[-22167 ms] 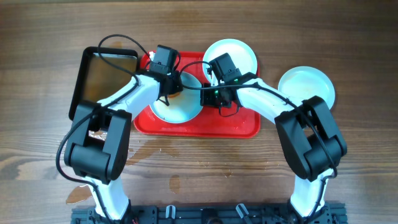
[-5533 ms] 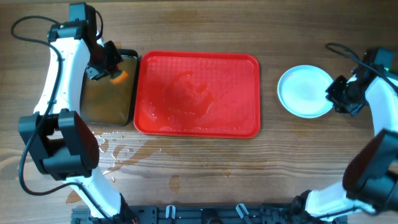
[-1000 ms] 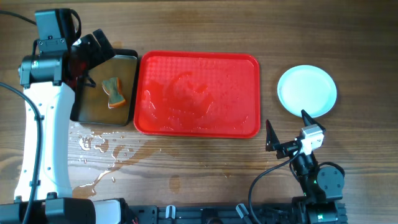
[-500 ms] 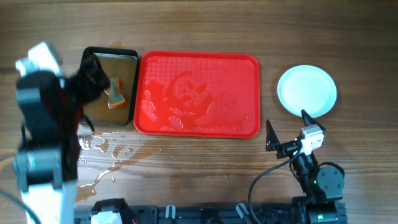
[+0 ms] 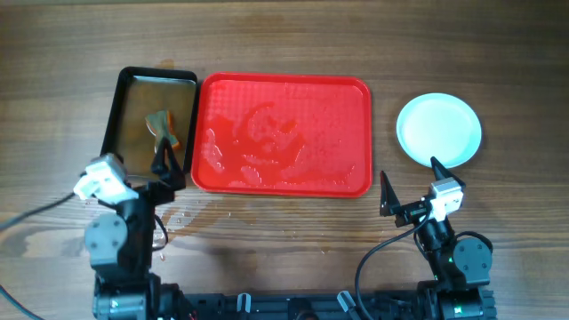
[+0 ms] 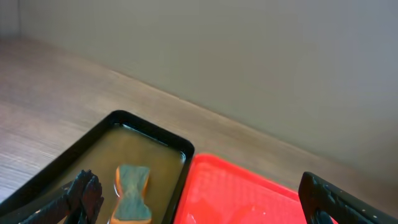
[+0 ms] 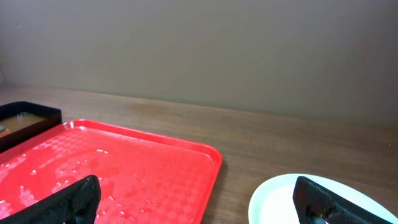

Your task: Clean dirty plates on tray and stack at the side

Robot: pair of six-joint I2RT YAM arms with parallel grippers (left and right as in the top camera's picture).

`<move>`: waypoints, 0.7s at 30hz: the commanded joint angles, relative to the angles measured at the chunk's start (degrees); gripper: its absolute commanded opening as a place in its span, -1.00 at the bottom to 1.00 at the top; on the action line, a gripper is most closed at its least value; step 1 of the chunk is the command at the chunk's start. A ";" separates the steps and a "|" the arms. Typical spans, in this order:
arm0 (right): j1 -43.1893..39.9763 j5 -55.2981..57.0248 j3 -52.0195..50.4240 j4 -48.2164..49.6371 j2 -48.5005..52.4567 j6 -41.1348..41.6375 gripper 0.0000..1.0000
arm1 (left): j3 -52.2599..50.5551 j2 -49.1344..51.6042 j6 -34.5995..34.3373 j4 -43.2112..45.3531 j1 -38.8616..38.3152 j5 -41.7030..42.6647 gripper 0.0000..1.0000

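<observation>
Tray bare; plates piled near counter's right edge; left tool, right tool released; task looks done.

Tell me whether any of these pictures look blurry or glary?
Overhead: sharp except for the motion-blurred left arm, and evenly lit, with small wet glints on the red tray. Left wrist: clear on the sponge, with its dark fingers cropped at the bottom edge. Right wrist: flat light with no glare; the white plate is cut off by the frame.
</observation>
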 commanded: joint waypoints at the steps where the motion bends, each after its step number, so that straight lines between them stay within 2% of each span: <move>1: -0.02 -0.04 -0.09 0.31 -0.66 1.11 1.00 | -6.34 -7.72 3.04 2.95 -1.75 0.63 1.00; 7: -0.02 -0.04 -0.09 0.31 -0.68 1.09 0.99 | -11.26 -16.11 9.44 2.91 -3.91 0.68 1.00; 13: -0.02 -0.04 -0.09 0.31 -0.66 1.11 1.00 | -15.76 -21.03 9.55 2.91 -4.00 0.66 1.00; 21: -0.02 -0.07 -0.09 0.31 -0.68 1.11 0.99 | -17.90 -20.96 9.53 -0.46 -3.98 0.48 1.00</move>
